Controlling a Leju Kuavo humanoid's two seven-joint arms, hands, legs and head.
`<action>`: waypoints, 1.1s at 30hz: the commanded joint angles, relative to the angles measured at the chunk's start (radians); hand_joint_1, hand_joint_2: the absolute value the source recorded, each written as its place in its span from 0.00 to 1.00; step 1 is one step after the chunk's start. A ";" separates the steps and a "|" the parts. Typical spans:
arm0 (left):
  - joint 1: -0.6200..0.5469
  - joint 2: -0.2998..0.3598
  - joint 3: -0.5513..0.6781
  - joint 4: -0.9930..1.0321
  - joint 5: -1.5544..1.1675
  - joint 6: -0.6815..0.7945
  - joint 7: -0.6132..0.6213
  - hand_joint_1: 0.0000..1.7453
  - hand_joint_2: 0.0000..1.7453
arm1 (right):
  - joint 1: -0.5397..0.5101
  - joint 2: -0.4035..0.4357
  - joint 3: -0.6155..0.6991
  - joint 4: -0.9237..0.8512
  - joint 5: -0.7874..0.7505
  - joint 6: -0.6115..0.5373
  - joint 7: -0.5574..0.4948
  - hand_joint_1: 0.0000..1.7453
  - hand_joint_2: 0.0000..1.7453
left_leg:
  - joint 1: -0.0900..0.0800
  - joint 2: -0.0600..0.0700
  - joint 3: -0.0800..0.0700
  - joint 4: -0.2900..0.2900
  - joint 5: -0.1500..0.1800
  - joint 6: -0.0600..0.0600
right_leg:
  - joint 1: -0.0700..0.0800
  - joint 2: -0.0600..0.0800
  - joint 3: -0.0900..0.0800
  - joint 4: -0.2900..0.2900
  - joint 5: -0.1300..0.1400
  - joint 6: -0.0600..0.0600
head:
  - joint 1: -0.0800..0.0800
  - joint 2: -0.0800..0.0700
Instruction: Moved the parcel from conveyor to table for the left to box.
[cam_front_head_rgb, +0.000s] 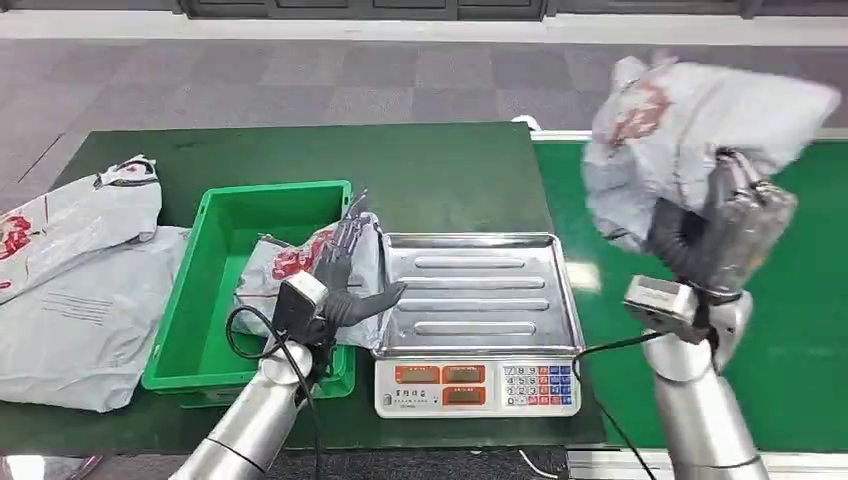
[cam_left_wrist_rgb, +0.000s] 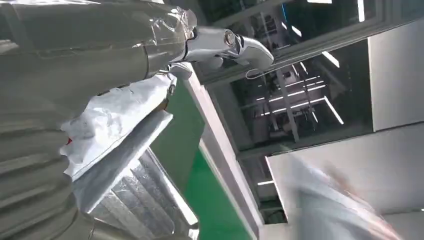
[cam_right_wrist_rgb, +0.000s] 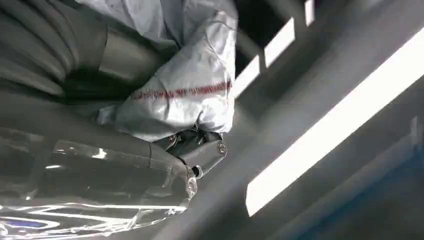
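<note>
High head view downward; wrist views close, upward, sharing parcels.

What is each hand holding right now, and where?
The right hand grips a grey parcel by its lower part, raised over the conveyor. The left hand is open beside another parcel at the bin's edge.

A: What finish do the arms have?

B: Both forearms are smooth silver cylinders. The left arm (cam_front_head_rgb: 255, 420) carries a small pale grey camera block at the wrist, with a thin black cable looping off it and running down the forearm.

A: And the right arm (cam_front_head_rgb: 700, 410)?

B: Same silver tube and pale wrist block, plus a black ribbed corrugated sleeve above the wrist and a black cable trailing off.

A: The hands?

B: The left hand (cam_front_head_rgb: 340, 275) has dark grey fingers. The right hand (cam_front_head_rgb: 735, 225) is grey under a clear glossy plastic film. In the left wrist view, a bright silver fingertip (cam_left_wrist_rgb: 240, 45) shows a round screw.
</note>
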 joint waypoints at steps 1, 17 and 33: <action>-0.033 0.026 -0.060 0.057 -0.003 -0.019 0.005 0.00 1.00 | -0.165 -0.010 0.459 0.571 0.057 0.460 0.160 1.00 1.00 | 0.002 0.006 0.004 -0.002 -0.001 -0.001 | 0.002 0.007 0.002 -0.003 0.002 0.000 | 0.000 0.000; -0.047 0.025 -0.047 0.087 -0.008 -0.027 0.005 0.00 1.00 | -0.202 -0.061 0.560 0.624 -0.018 0.766 0.254 1.00 1.00 | 0.001 0.000 0.002 -0.001 0.002 -0.001 | 0.001 0.000 0.001 -0.003 0.002 0.000 | 0.000 0.000; 0.007 0.019 -0.011 0.037 -0.014 -0.008 0.005 0.00 1.00 | -0.061 -0.035 0.316 0.233 -0.443 0.729 0.041 0.00 1.00 | 0.002 0.004 0.003 -0.001 0.002 -0.002 | 0.002 0.004 0.001 -0.003 0.004 -0.002 | 0.000 0.000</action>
